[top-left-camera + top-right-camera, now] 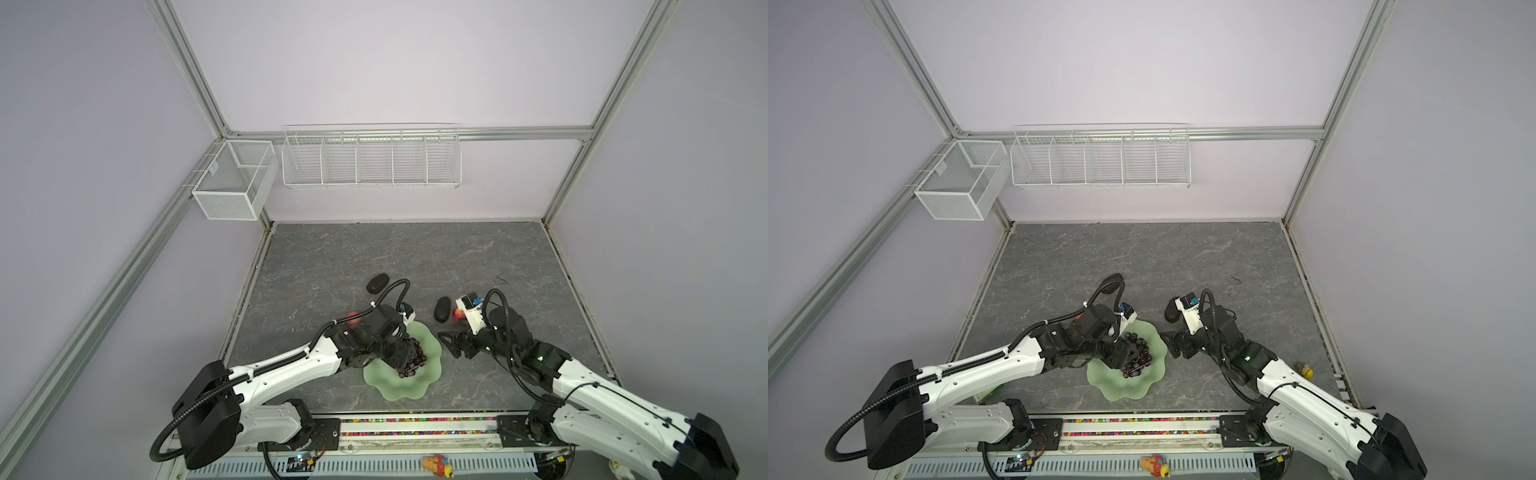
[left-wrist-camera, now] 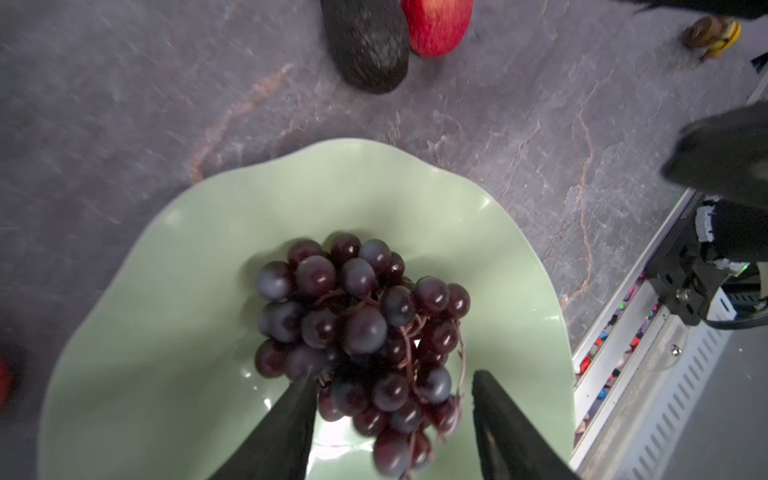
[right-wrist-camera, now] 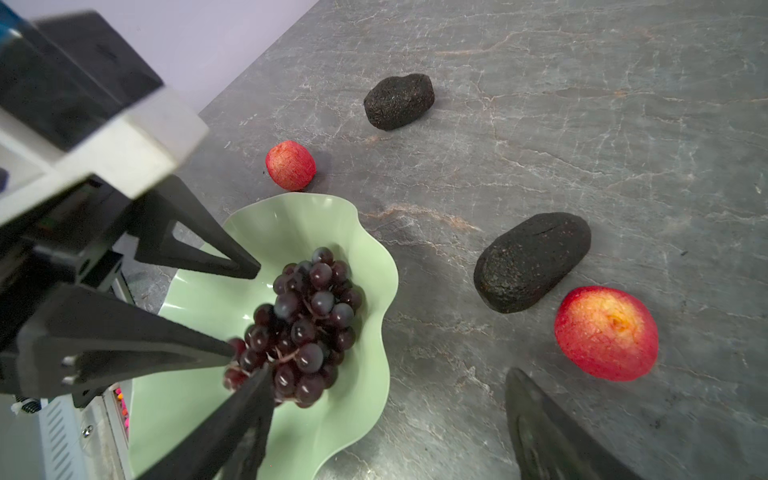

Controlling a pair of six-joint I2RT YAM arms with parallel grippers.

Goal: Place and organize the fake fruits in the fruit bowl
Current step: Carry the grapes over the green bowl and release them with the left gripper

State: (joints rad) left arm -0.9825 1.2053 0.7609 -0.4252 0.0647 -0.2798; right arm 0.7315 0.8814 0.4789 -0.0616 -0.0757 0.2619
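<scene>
The bunch of dark purple grapes (image 2: 357, 324) lies in the pale green fruit bowl (image 1: 399, 388), seen in both top views. My left gripper (image 2: 395, 376) hovers over it, open, its fingers (image 3: 199, 257) on either side of the bunch's near end. My right gripper (image 3: 388, 372) is open and holds nothing, low over the table just right of the bowl. On the table lie two black avocados (image 3: 399, 102) (image 3: 532, 262) and two red apples (image 3: 291, 164) (image 3: 606, 332). One apple (image 1: 353, 318) is partly hidden behind my left arm.
Two white wire baskets (image 1: 372, 160) (image 1: 235, 183) hang on the walls, one at the back and one on the left. A small yellow-brown toy figure (image 1: 1303, 370) sits by my right arm. A rail with coloured beads (image 1: 415, 428) runs along the front edge, with another toy (image 1: 436, 463) below it.
</scene>
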